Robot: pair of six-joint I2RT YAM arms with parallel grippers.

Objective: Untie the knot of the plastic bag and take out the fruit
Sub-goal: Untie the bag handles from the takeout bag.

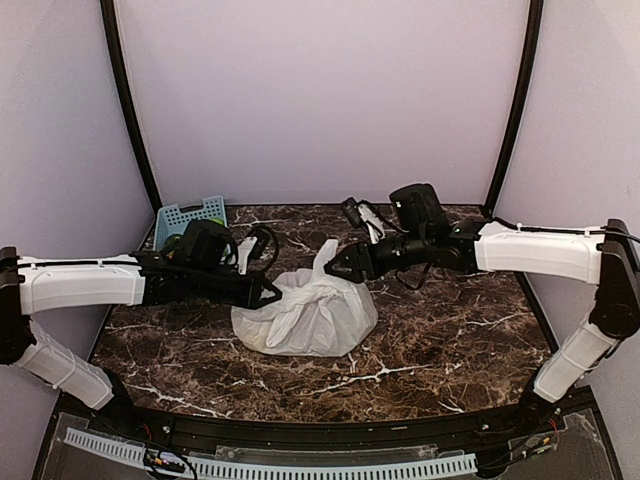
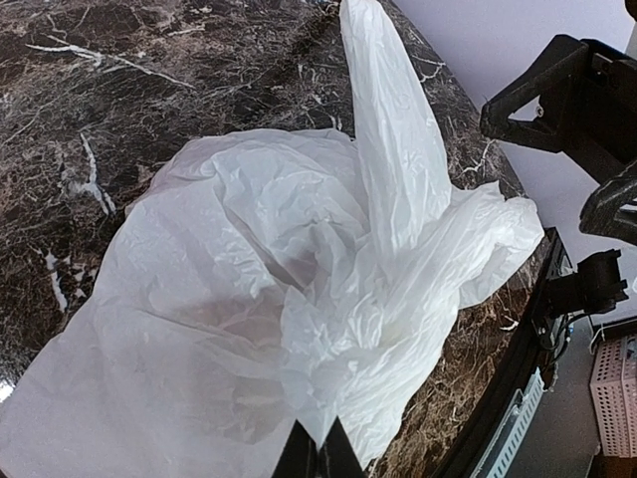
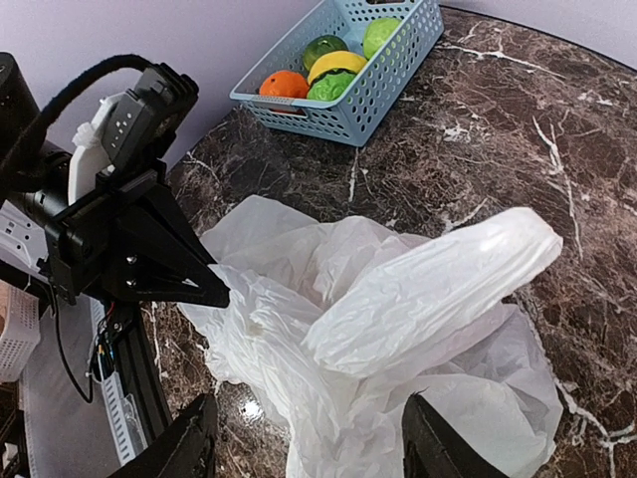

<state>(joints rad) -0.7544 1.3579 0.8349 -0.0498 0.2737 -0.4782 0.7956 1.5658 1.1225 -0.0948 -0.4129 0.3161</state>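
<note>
The white plastic bag [image 1: 305,318] lies bunched in the middle of the marble table, with one handle loop [image 1: 326,257] standing up. My left gripper [image 1: 271,293] is shut on a fold of the bag's plastic at its left side; this also shows in the left wrist view [image 2: 318,450]. My right gripper [image 1: 336,268] is open over the bag's top right, its fingers [image 3: 194,443] straddling the crumpled plastic [image 3: 328,398]. A twisted bunch of plastic [image 3: 261,321] sits by the left fingertips; I cannot tell whether it is knotted. The fruit inside is hidden, apart from a faint tan tint [image 1: 255,338].
A blue lattice basket [image 1: 190,212] stands at the back left; the right wrist view shows orange, green and yellow fruit in it [image 3: 333,68]. Curved black frame posts [image 1: 128,105] rise at both back corners. The table's near edge [image 1: 300,425] runs below the bag.
</note>
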